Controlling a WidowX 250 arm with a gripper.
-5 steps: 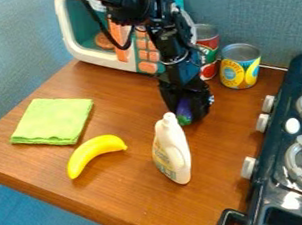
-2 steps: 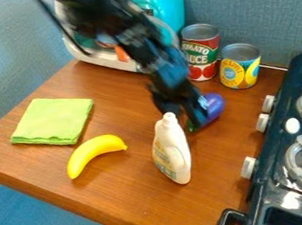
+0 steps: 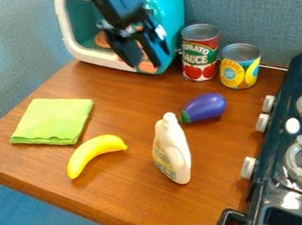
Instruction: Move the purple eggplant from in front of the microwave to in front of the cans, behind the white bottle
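Observation:
My black gripper hangs high at the upper middle of the camera view, in front of the toy microwave. Its two fingers stand apart with nothing between them. On the wooden counter, the purple eggplant lies on its side, green end pointing left. A white bottle stands just below and left of it. Farther left is a curved yellow banana, with a folded green cloth above it.
A red tomato can and a yellow can stand by the back wall, right of the microwave. The stove, with white knobs and burners, takes up the right side. The counter's front edge runs along the lower left.
The gripper has gone from around the eggplant up and left to the microwave. The eggplant has been let go and now lies turned, its purple end toward the right.

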